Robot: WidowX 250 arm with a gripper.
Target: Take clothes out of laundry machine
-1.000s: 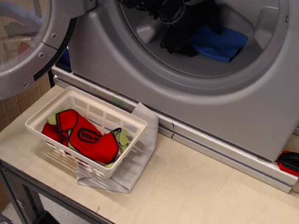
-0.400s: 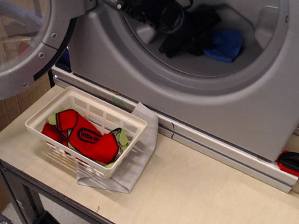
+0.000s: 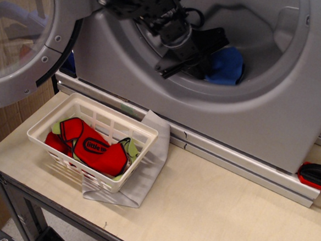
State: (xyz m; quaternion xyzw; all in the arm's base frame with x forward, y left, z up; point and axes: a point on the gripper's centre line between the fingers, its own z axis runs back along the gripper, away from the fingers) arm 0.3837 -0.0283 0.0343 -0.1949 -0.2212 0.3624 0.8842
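The silver-grey laundry machine [image 3: 249, 113] stands at the back with its round door [image 3: 23, 33] swung open to the left. My black gripper [image 3: 209, 60] reaches into the drum opening from the upper left and is shut on the blue clothes [image 3: 226, 66]. The cloth is bunched up and is held in the fingers near the drum's front lip. Part of the cloth is hidden behind the gripper.
A white slatted basket [image 3: 93, 133] with a red garment [image 3: 92, 147] sits on the wooden table [image 3: 220, 213] in front of the machine. A light grey cloth [image 3: 146, 169] lies under the basket. A red and black object [image 3: 316, 176] lies at the right edge.
My arm has pulled back toward the drum opening. The blue cloth, which lay spread in the drum, is now bunched in the gripper and drawn toward the front lip.
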